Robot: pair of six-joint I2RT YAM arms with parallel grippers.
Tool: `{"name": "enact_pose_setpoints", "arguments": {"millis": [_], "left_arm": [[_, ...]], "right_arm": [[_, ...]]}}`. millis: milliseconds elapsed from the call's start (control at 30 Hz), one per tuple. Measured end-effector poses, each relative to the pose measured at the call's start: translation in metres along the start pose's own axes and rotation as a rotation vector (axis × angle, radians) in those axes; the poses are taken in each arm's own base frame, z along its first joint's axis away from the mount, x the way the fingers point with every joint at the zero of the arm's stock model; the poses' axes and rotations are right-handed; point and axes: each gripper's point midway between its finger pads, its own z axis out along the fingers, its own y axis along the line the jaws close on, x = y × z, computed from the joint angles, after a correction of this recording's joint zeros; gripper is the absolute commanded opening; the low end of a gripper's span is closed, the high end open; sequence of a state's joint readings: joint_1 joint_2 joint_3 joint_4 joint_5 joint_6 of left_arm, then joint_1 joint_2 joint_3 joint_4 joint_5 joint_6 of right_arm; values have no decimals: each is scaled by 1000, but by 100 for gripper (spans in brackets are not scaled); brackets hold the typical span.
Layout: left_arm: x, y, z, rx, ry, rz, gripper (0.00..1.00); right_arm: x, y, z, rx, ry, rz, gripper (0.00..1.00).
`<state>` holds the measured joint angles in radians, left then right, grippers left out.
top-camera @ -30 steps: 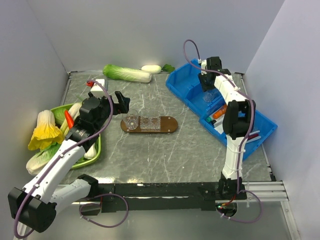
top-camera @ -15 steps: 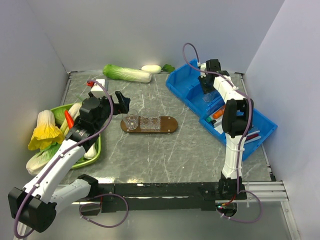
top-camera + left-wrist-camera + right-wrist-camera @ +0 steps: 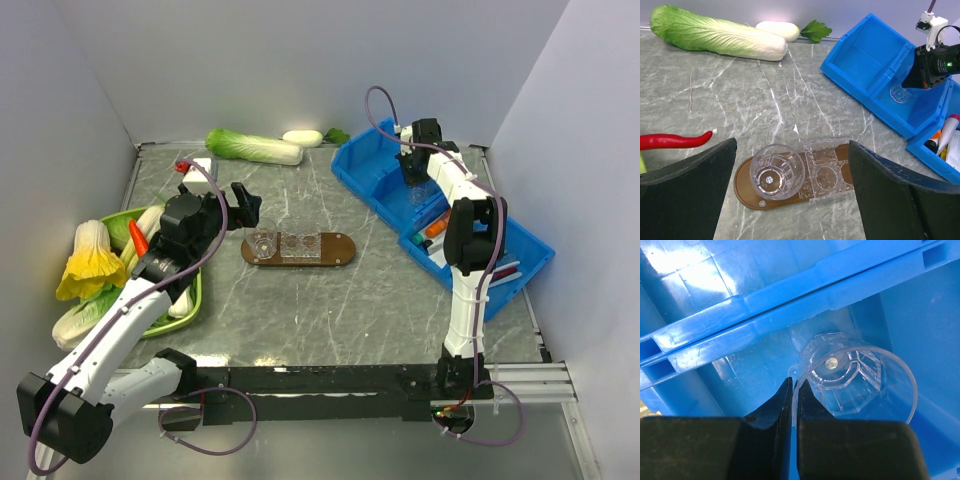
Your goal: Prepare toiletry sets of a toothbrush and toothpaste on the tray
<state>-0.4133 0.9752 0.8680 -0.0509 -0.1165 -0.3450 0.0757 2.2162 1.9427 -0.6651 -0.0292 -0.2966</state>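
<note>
Tray [image 3: 341,249] lies flat mid-table, long axis L–R, both rounded ends free. A clear cup [image 3: 777,171] stands mouth-up on its L end, close to the rounded edge. Just beside the cup, toward the R, a clear moulded holder [image 3: 826,170] covers the middle of the board. R end is bare wood.

Marble tabletop [image 3: 330,310] is open on the tray's near side down to my base rail. It's also open on the far side, up to the napa cabbage [image 3: 255,148] and white radish [image 3: 303,138] by the back wall. Btwn the tray's R end and the blue bin [image 3: 372,170] runs a strip of bare table.

Toothpaste [image 3: 437,228] is the orange tube in the bin's nearer cmpt, among other tubes, well apart from the tray. Toothbrush: too small to pick out w/ certainty.

My L gripper [image 3: 792,147] hangs near the tray's L end, apart from it. Its jaws are spread wide and hold nothing; cup and holder show btwn them. Off its L side a red chilli [image 3: 672,141] lies on the table, w/ the green dish [image 3: 199,295] of veg farther L.

My R gripper [image 3: 793,385] is down inside the bin's middle cmpt, blue walls close around. Jaws are drawn almost together, only a thin slit left. The rim wall of a second clear cup [image 3: 840,370] runs into that slit, so they look pinched on it.
</note>
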Motion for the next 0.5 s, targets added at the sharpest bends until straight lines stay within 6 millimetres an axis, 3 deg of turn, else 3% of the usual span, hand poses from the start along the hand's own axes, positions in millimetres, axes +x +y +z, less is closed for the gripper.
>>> {"name": "enact_pose_setpoints", "arguments": {"millis": [267, 500], "left_arm": [[0, 0, 0, 0, 0, 0, 97], [1, -2, 0, 9, 3, 0, 97]], "right_arm": [[-3, 2, -7, -10, -16, 2, 0], [-15, 0, -39, 1, -81, 10, 0]]}}
